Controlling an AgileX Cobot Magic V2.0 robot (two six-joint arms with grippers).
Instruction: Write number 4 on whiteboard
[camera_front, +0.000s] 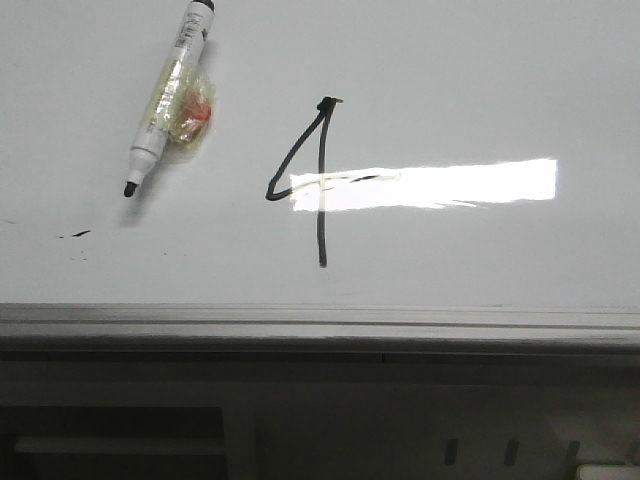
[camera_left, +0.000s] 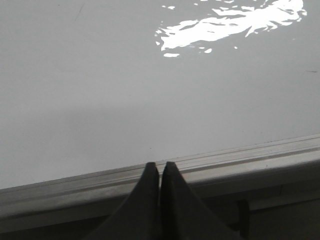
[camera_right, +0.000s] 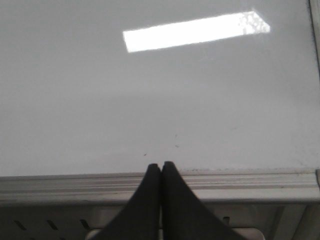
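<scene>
A black hand-drawn number 4 (camera_front: 320, 190) stands in the middle of the whiteboard (camera_front: 480, 80) in the front view, its crossbar lost in a bright light reflection. A white marker (camera_front: 172, 92) with a black tip and yellowish tape round its barrel lies loose at the board's far left, tip toward the near edge. Neither arm appears in the front view. My left gripper (camera_left: 160, 166) is shut and empty over the board's near rail (camera_left: 250, 160). Over the same rail (camera_right: 60, 184), my right gripper (camera_right: 160, 166) is also shut with nothing in it.
Small black smudges (camera_front: 78, 235) mark the board near its front left. The grey metal rail (camera_front: 320, 325) runs along the near edge, with a darker frame with slots (camera_front: 450, 450) below it. The board's right edge (camera_right: 316, 60) shows in the right wrist view.
</scene>
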